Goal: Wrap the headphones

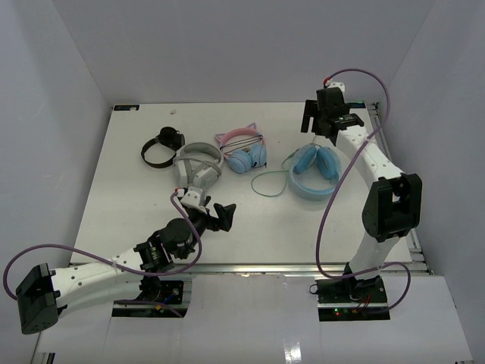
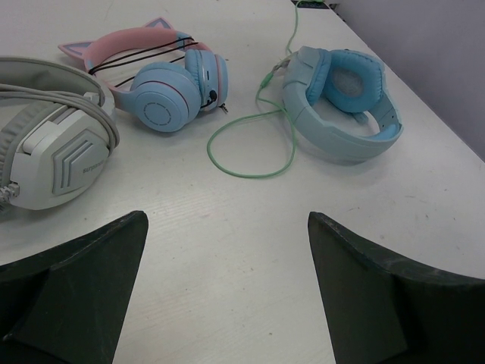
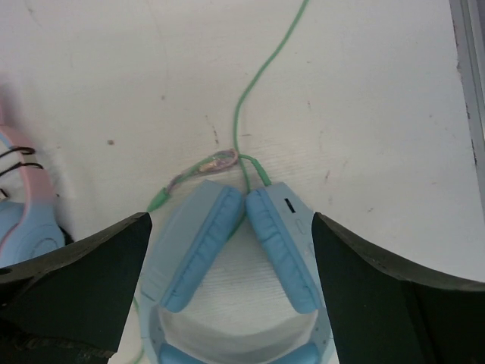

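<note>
While the top view takes in the whole surface (image 1: 136, 205), the right wrist view shows up close how the headphones (image 3: 280, 250) lie: their two cups lean together at the far end, and the headband curves back under the camera. The pale-green cable (image 3: 250, 83) leaves that junction, with a short pinkish stretch beside the cups, and runs off the top of the picture.

From the left wrist view, the headphones (image 2: 333, 144) rest flat at the right. The cable (image 2: 250, 152) makes a loose loop on the surface between them and the pink cat-ear pair (image 2: 163, 83). A grey-white pair (image 2: 53, 152) fills the left edge.

Only the top view shows a black pair (image 1: 163, 148) at the far left. It also places the headphones (image 1: 314, 173) toward the right side of the surface.

The right end effector (image 3: 231, 296) hangs over the headphones with its fingers spread wide and nothing between them. The left end effector (image 2: 227, 288) is likewise spread wide and empty, raised over bare surface and well apart from the headphones.
</note>
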`<action>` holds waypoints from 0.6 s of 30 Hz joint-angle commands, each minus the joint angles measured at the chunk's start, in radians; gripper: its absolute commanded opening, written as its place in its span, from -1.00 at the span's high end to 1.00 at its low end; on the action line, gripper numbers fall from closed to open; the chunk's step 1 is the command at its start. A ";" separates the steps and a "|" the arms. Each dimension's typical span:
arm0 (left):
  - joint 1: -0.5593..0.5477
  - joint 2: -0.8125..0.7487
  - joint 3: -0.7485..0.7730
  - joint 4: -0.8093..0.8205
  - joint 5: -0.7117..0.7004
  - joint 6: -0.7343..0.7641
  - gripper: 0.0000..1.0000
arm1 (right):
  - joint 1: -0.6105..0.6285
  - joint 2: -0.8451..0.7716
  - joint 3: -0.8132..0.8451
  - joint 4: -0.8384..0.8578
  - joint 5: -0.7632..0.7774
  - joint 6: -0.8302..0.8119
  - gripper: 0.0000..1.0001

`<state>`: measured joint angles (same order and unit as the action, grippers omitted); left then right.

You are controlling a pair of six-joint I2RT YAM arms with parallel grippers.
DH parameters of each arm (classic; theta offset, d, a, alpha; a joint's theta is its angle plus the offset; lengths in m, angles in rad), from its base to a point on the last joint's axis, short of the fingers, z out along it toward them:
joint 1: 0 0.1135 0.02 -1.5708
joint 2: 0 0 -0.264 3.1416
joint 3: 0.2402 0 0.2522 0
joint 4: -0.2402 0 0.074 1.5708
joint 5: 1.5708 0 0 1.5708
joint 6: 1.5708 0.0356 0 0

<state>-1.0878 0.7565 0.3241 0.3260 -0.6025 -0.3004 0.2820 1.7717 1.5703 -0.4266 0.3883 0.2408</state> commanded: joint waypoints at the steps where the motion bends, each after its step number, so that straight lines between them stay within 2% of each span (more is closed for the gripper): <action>1: 0.000 0.003 0.015 0.011 -0.005 0.002 -0.96 | -0.067 0.017 0.037 -0.122 -0.132 -0.092 -0.86; 11: 0.000 -0.033 0.010 0.005 0.008 -0.002 -0.96 | -0.129 0.002 -0.060 -0.110 -0.294 -0.204 -0.89; 18: 0.000 -0.029 0.008 0.015 0.026 0.013 -0.96 | -0.129 0.017 -0.124 -0.114 -0.287 -0.179 -0.85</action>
<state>-1.0878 0.7324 0.3241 0.3230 -0.5994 -0.2995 0.1574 1.7832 1.4828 -0.5364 0.1130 0.0672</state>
